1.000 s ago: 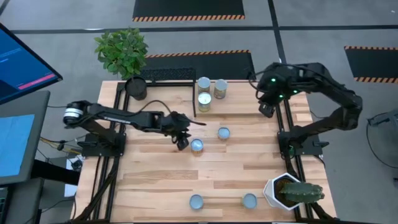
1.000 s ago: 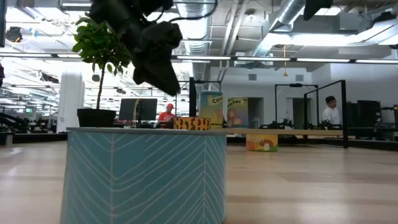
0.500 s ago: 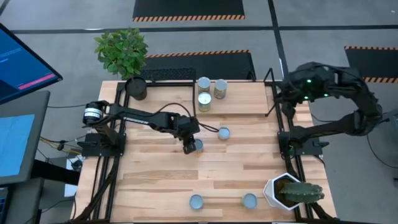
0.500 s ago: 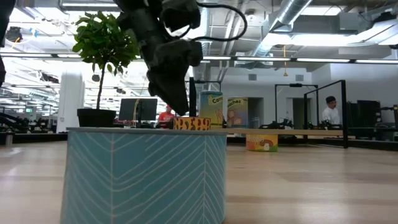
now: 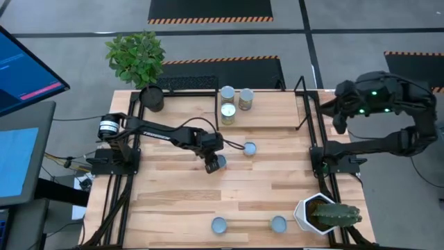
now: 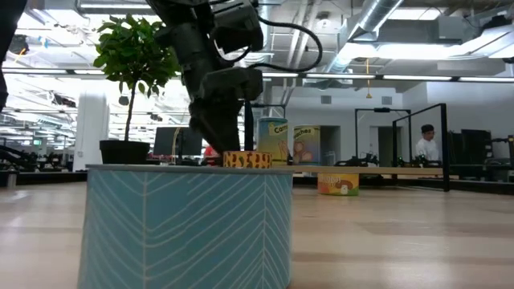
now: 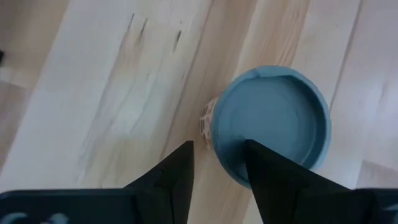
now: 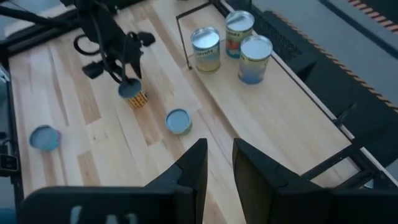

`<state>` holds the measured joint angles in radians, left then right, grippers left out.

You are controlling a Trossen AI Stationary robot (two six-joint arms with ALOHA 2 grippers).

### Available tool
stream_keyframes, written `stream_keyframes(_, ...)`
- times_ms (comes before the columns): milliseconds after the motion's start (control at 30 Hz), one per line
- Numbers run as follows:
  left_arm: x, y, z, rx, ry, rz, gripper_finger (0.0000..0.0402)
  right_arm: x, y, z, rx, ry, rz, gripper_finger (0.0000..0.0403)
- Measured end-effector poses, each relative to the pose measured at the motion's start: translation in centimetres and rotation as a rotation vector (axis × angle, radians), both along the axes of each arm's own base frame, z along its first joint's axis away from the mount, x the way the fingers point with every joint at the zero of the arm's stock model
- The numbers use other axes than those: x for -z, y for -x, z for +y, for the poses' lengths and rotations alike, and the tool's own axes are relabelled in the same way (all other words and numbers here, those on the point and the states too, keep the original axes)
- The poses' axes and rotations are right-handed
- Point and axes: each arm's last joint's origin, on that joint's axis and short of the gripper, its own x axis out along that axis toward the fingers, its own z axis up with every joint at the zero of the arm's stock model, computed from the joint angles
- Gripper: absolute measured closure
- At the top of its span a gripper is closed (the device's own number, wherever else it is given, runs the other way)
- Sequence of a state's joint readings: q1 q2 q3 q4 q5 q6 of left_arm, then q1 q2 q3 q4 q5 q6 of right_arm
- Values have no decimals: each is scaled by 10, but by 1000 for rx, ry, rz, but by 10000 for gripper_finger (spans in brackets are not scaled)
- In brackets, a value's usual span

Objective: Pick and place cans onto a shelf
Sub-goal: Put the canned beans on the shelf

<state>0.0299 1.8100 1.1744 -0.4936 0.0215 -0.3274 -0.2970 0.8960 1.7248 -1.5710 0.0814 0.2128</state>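
Directly beneath the left gripper (image 5: 213,164) sits the orange-labelled can (image 5: 219,162), upright on the table (image 5: 173,201) in front of the shelf (image 5: 270,117). In the left wrist view, one finger (image 7: 273,171) overlaps the blue can top (image 7: 273,121) while the other hangs beside the can's rim, over bare wood; the fingers are spread and grip nothing. The low view shows the gripper (image 6: 217,132) pointing down right behind the can's label (image 6: 246,160). The left arm (image 5: 156,130) reaches from its base at the table's left edge, stretched toward the middle, wrist bent downward. A second can (image 5: 249,148) lies near the first, toward the shelf. Three cans (image 5: 234,102) stand upright together on the shelf board. Two more cans (image 5: 218,225) (image 5: 278,223) sit far from the shelf at the near edge, next to the white cactus pot (image 5: 309,212). The right gripper (image 5: 340,119) is folded back beyond the shelf's right end, off the table, its fingers (image 8: 193,171) parted and empty.
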Motion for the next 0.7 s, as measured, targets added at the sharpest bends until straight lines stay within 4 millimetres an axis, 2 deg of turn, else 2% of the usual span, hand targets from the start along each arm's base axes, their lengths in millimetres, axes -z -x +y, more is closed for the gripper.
stream_keyframes(167,0,-10,0,-10,3,-100,290,-1,12,4,0,9,-32,301)
stream_keyframes(400,-13,-27,12,-86,-15,-322,310,-1,14,4,-1,11,-40,301)
stream_keyframes(533,-25,-20,11,-79,61,-193,315,-1,14,4,-3,9,-39,301)
stream_keyframes(700,-30,-1,-10,45,68,100,315,-1,14,4,13,-9,-48,301)
